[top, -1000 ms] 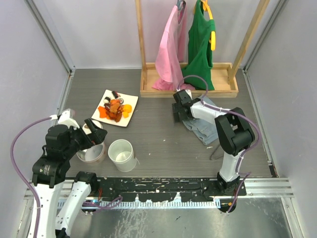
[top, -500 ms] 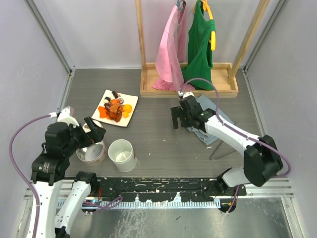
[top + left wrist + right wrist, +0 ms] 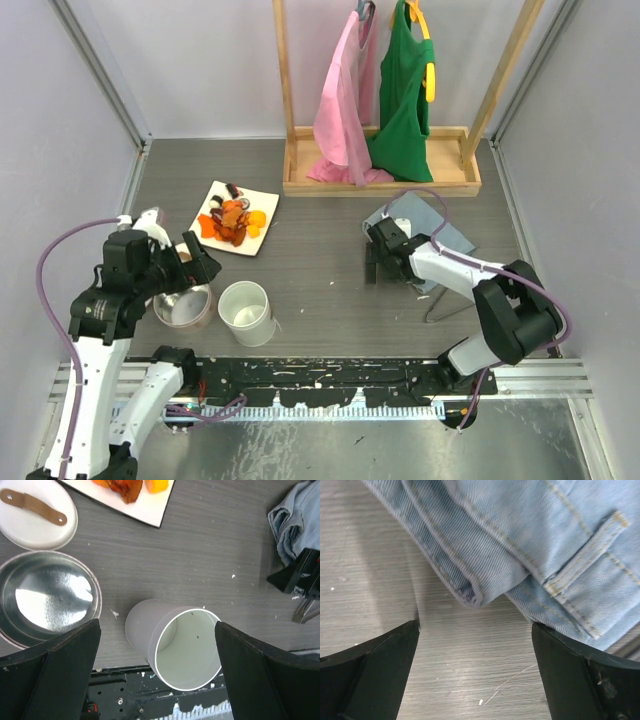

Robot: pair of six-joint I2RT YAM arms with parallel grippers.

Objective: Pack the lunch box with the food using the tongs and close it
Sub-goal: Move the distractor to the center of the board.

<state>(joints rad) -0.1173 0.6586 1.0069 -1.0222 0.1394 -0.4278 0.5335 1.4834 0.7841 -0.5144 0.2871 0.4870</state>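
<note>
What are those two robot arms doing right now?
They're getting ready to pack lunch. The left tool hangs open over the empty metal lunch box and a white cup. The right tool is open too, low beside some folded jeans, near the tongs. The food sits on its plate, and the lid lies off to the side. Neither holds anything.

The left arm and right arm have white links and bulky black joints, each carrying a thin purple cable. The left claw has matte black wedge fingers.
</note>
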